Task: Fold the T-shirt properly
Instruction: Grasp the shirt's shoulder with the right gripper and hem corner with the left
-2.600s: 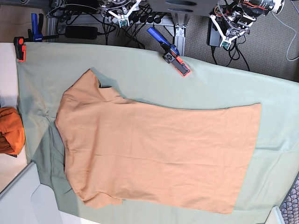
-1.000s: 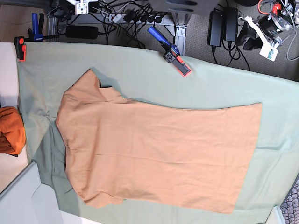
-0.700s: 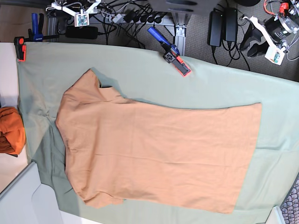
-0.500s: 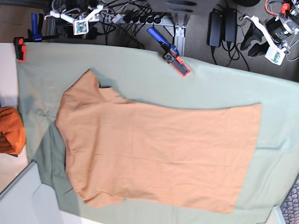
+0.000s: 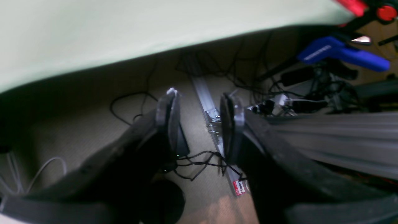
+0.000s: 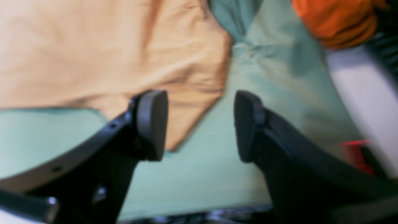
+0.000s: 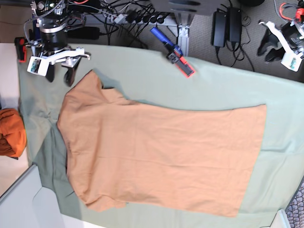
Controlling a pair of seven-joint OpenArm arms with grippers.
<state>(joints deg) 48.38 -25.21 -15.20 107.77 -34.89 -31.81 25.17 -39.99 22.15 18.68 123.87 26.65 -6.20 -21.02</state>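
Observation:
The light orange-tan T-shirt (image 7: pixel 161 152) lies flat on the sage-green cloth (image 7: pixel 142 76), collar end at the left and hem at the right. My right gripper (image 7: pixel 59 76) is open and empty, hovering at the far left just beyond the upper sleeve. In the right wrist view the sleeve (image 6: pixel 186 102) lies under the open right gripper (image 6: pixel 199 124), one finger (image 6: pixel 150 124) above its tip. My left gripper (image 7: pixel 267 51) is open and empty beyond the table's far right edge. In the left wrist view the left gripper (image 5: pixel 199 121) hangs over the floor.
A bunched vivid-orange cloth (image 7: pixel 10 133) sits at the left edge, also in the right wrist view (image 6: pixel 335 21). A blue and red clamp (image 7: pixel 173 52) grips the far table edge; a red clamp (image 7: pixel 20 47) sits at the far left corner. Cables and power bricks (image 7: pixel 228 23) lie on the floor.
My right arm has come from behind the table up and left to the shirt's upper sleeve. My left arm has moved up and right. The shirt has not moved.

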